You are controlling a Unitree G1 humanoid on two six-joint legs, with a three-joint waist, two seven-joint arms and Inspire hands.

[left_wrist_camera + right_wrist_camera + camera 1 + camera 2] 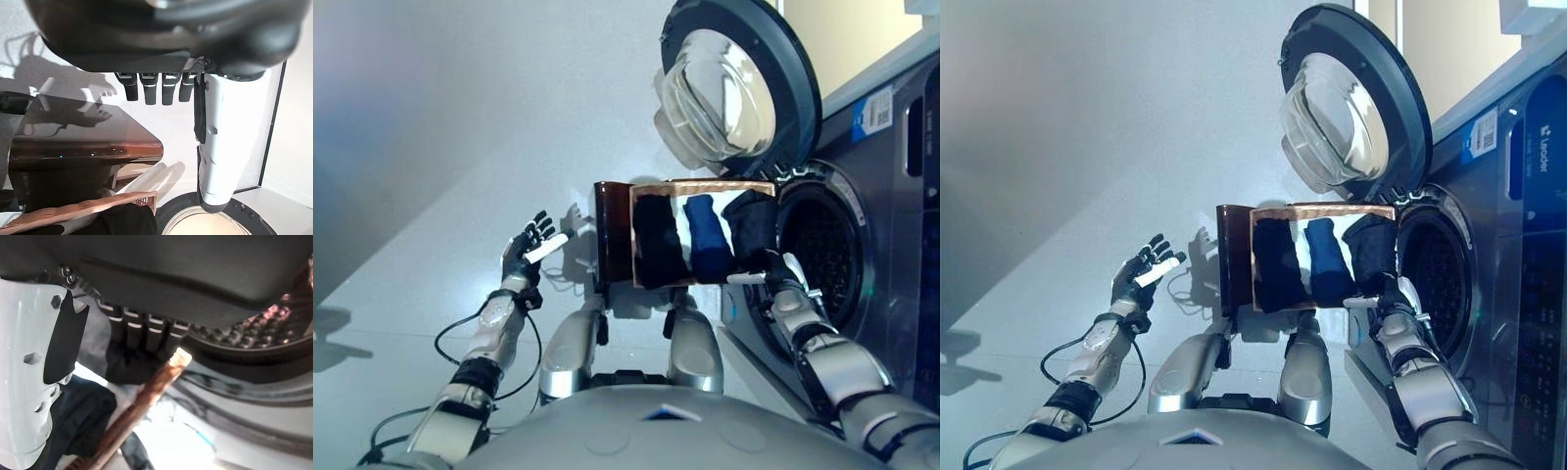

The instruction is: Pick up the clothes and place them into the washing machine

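Item: clothes, three folded pieces in a wicker basket (705,184) standing on a dark brown stand (610,245). A black garment (658,240) lies farthest from the right robot hand (781,269), a blue garment (708,238) sits in the middle, and a second dark garment (751,225) lies directly under that hand's fingers.

Relation governing the next move: the nearest dark garment is just past the right robot hand's fingertips, at the basket end beside the washing machine's drum opening (822,257). All three pieces run lengthwise across the basket, side by side. The drum is just beyond the hand on its far side, door (739,83) swung fully open above.

Right robot hand: arm reaches forward, palm down over the basket rim. In its wrist view the fingers dip into dark cloth; they have not closed on it.

Left robot hand (530,247): raised well apart from the basket on the side away from the machine, fingers spread, holding nothing.

Judgement: the right hand is the nearer one for both pickup and drum.
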